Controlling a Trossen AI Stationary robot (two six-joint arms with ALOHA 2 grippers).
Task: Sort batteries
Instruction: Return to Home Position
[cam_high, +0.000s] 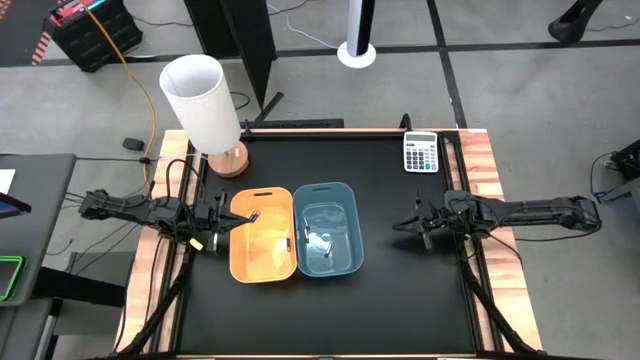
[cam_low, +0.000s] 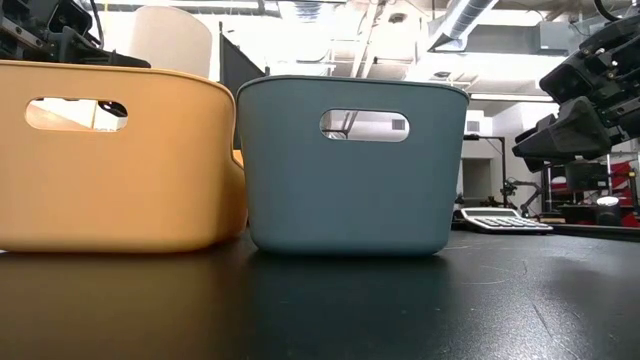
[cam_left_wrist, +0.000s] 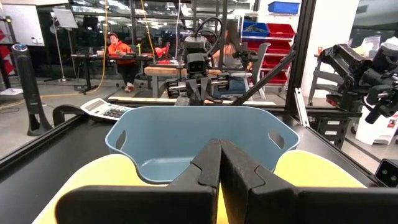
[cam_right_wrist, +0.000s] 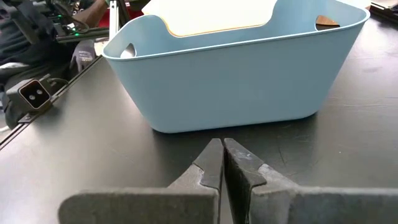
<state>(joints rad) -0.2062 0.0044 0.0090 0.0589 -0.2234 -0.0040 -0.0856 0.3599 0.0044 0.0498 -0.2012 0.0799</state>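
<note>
An orange bin (cam_high: 262, 235) and a blue bin (cam_high: 328, 228) stand side by side at mid table. Small silvery batteries (cam_high: 320, 240) lie on the blue bin's floor. A slim dark battery (cam_high: 289, 243) lies in the orange bin near its right wall. My left gripper (cam_high: 240, 218) hovers over the orange bin's left part, shut, with nothing visible between its fingers (cam_left_wrist: 219, 165). My right gripper (cam_high: 415, 225) is right of the blue bin (cam_right_wrist: 236, 74), well above the table, shut (cam_right_wrist: 222, 163) and pointing at the bin's wall.
A white cylinder on a round wooden base (cam_high: 205, 100) stands at the far left corner. A calculator (cam_high: 421, 152) lies at the far right corner. Black tabletop (cam_high: 330, 310) stretches in front of the bins. A person in orange (cam_left_wrist: 118, 46) sits far behind the table.
</note>
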